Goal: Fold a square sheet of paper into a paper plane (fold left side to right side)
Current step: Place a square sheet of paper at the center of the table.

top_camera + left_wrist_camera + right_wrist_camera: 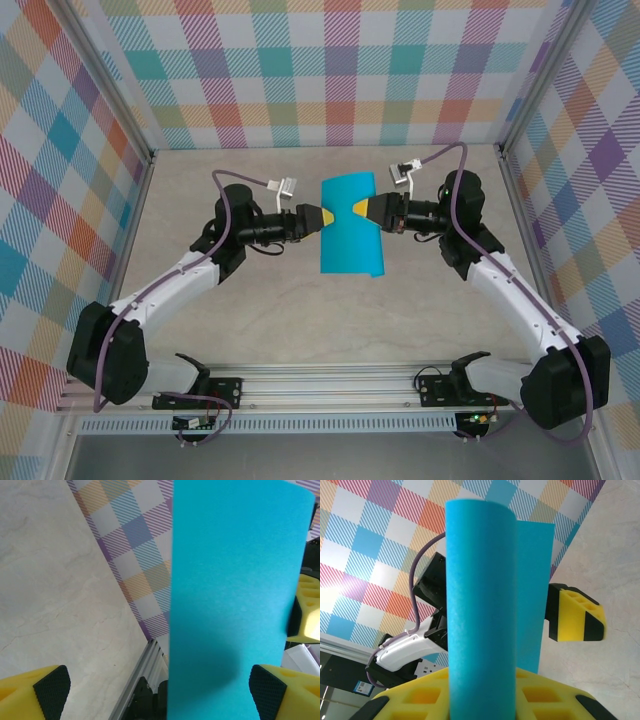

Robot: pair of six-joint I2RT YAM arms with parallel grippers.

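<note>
**Two arms meet at a curled blue sheet**

Over the pale table (330, 330), the left arm (180, 280) rises from the lower left of the top view. The right arm (510, 290) rises from the lower right. Both elbows bow outward, and the wrists lie level, pointing at each other mid-frame. Between them, at the centre of the view, the paper (350, 240) is bent over into a loose roll. The right gripper (364, 210) is clamped on its right edge. The left gripper (324, 217) has its jaws wide apart at the left edge.
</note>
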